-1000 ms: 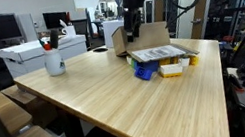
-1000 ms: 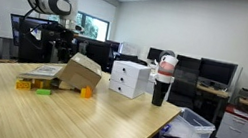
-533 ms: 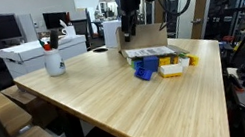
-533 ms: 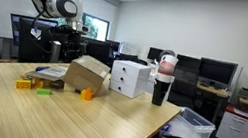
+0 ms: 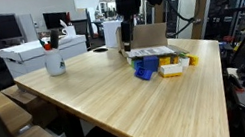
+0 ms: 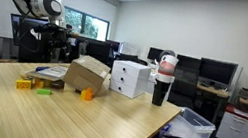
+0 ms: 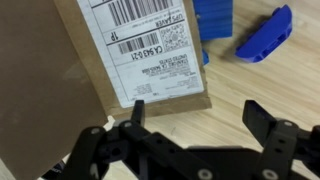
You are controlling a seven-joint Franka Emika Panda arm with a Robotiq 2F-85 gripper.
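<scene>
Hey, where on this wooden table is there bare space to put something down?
The broad near half of the table is bare, from the white cup across to the blue blocks. It is crowded at the far end: labelled package, cardboard box, yellow block, with the open pincer above the package.
</scene>
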